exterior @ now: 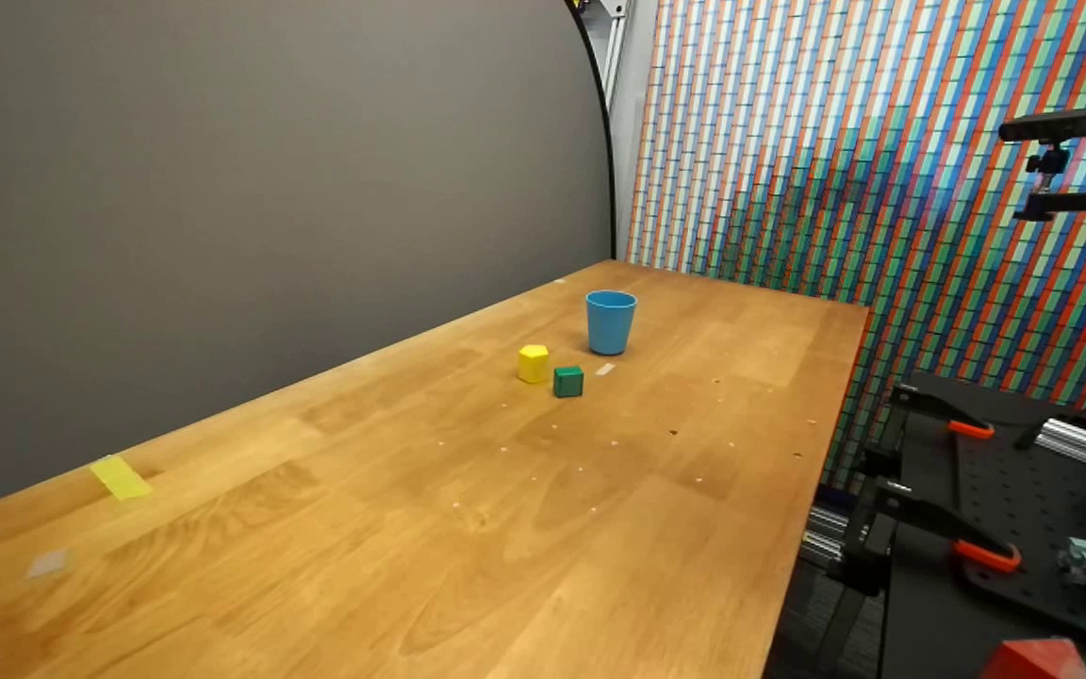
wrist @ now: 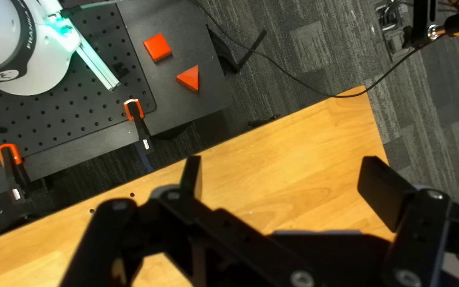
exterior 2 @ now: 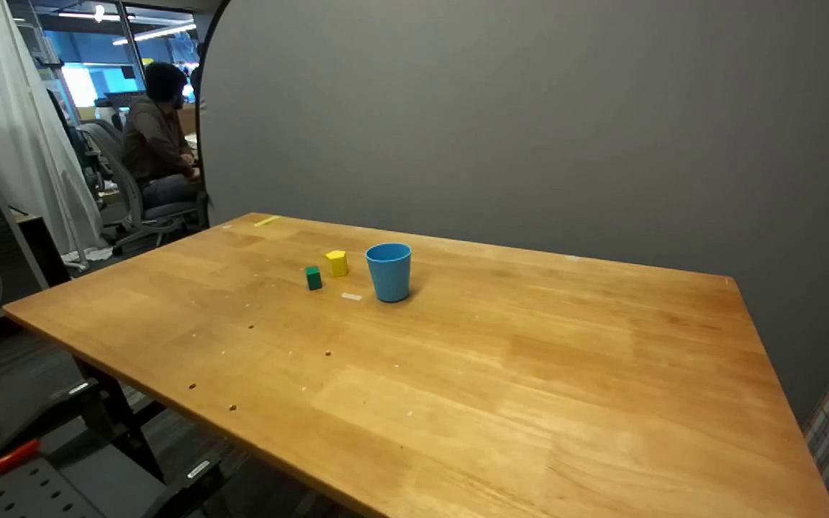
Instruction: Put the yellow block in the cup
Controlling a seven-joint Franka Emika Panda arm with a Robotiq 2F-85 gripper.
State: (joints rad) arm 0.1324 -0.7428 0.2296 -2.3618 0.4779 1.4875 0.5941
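Observation:
The yellow block (exterior: 533,364) stands on the wooden table in both exterior views (exterior 2: 337,263). It is small, with a top that looks many-sided. The cup (exterior: 610,323) is light blue, upright, and apart from the block, a short way off on the table. It also shows in an exterior view (exterior 2: 389,273), where its inside is mostly hidden. My gripper (wrist: 283,171) shows only in the wrist view. Its fingers are wide apart with nothing between them, above the table. The block and the cup are out of the wrist view, and the gripper is out of both exterior views.
A dark green block (exterior: 568,382) stands close to the yellow block. Flat yellow tape (exterior: 121,477) lies by the table's edge (exterior 2: 573,257). In the wrist view, a black bench with orange clamps (wrist: 134,109), two red blocks (wrist: 157,47) and a cable (wrist: 277,65) lie beside the table.

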